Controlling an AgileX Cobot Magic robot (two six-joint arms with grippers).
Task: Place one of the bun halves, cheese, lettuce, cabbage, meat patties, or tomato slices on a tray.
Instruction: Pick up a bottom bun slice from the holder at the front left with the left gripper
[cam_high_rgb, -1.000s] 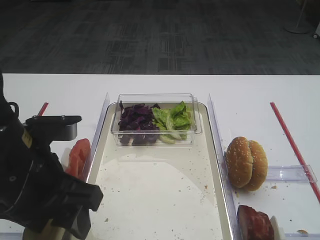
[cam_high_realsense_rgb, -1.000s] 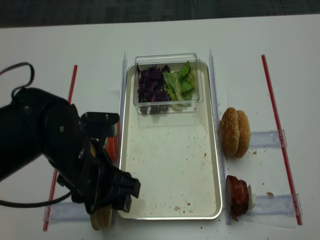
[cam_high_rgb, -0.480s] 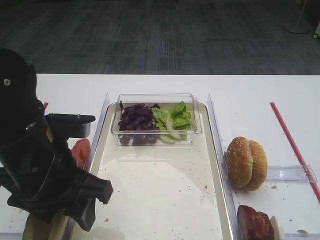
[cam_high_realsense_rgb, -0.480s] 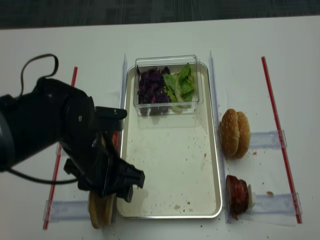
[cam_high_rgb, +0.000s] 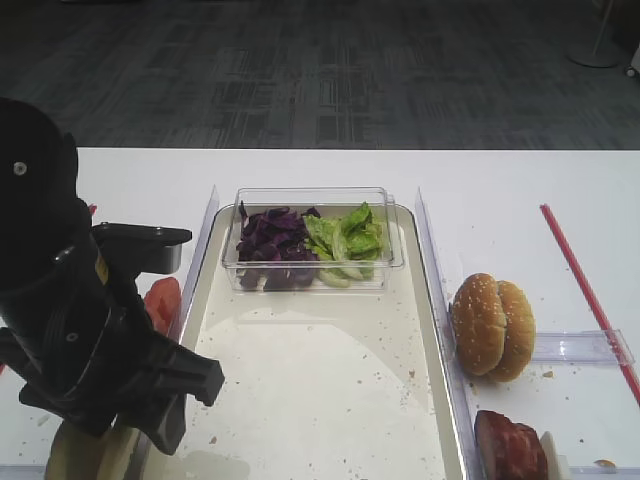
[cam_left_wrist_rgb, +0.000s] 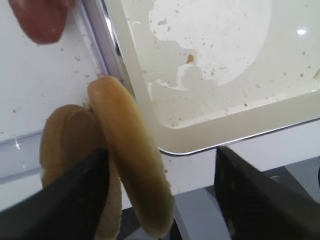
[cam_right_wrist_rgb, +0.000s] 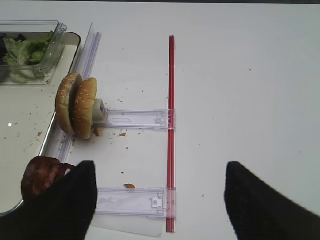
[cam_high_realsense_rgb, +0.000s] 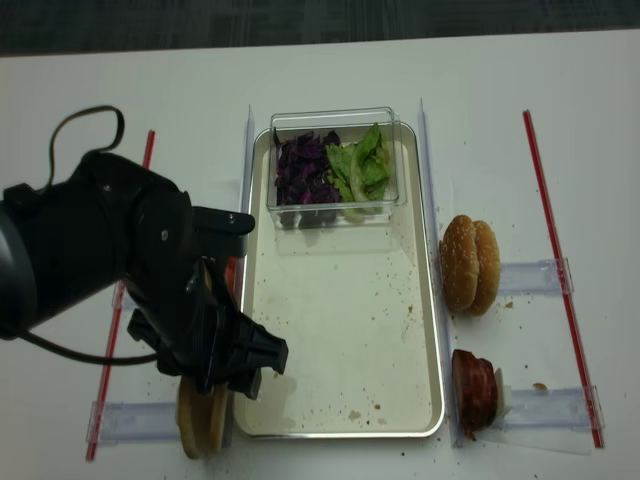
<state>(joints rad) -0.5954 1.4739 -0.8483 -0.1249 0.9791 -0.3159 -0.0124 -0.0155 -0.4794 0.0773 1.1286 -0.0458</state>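
Standing on edge at the near left, the bun halves (cam_left_wrist_rgb: 125, 150) look light and squashy, so the left gripper (cam_left_wrist_rgb: 160, 200), its jaws spread around one half, should pinch its flat faces gently.

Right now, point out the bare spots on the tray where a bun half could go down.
The tray is bare from below the clear tub down to its near rim, only crumbs there. Its far end is filled by the tub. The near-left corner is crowded: the left pincer straddles the bun halves just outside it.
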